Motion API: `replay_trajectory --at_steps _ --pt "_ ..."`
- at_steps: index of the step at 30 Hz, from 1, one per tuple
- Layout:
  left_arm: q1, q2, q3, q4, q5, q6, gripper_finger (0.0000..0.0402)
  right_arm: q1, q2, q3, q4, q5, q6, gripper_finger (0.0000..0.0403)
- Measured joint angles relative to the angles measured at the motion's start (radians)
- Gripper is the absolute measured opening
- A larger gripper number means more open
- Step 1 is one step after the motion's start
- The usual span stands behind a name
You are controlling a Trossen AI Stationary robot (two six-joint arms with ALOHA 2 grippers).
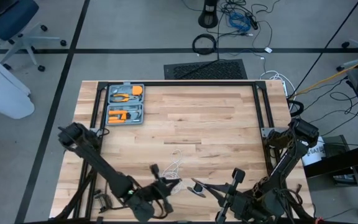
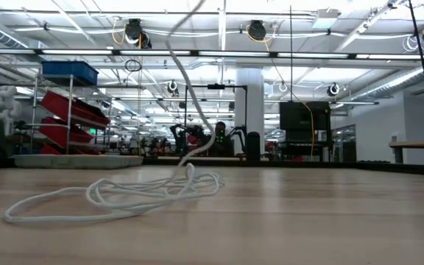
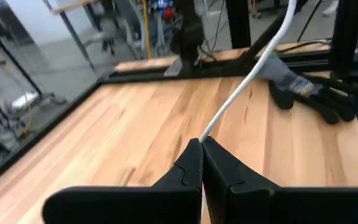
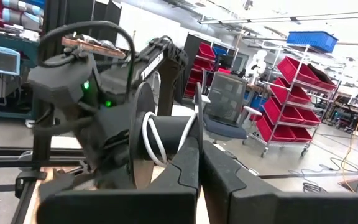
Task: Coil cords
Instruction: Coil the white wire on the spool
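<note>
A robotics lab in a big open industrial hall

Behind the wooden table stand wheeled racks of red bins (one blue crate on top), overhead strip lights, cable reels hanging from ceiling rails, and loose floor cables.

The left gripper is closed on the thin white cord. The cord rises toward 1 o'clock over the wooden table. At 2 o'clock lies perhaps a grey-black glove.

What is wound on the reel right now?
A few turns of white cord sit on the reel hub, held at the right end effector. The hub's far side is hidden, so the total wound is unclear.
</note>
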Motion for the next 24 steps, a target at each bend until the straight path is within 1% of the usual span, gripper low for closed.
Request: replay_trajectory --at_steps 5,8,17,22,24 --pt "-0.036 -0.099 0.0 -0.232 0.005 -0.19 0.0002 0.0 0.0 0.0 -0.033 -0.001 0.007 0.0" --pt "-0.05 -0.153 0.0 -0.321 0.006 -0.223 0.0002 0.0 0.0 0.0 -0.043 -0.004 0.024 0.0" --pt "-0.056 -0.276 0.0 -0.371 0.006 -0.214 0.0002 -0.007 0.0 0.0 -0.123 -0.014 0.027 0.0" --pt "-0.047 -0.342 0.0 -0.423 0.005 -0.214 0.0002 -0.028 0.0 0.0 -0.175 -0.09 0.031 0.0" --pt "-0.046 -0.361 0.0 -0.421 0.005 -0.213 0.0002 -0.038 0.0 0.0 -0.185 -0.103 0.044 0.0"
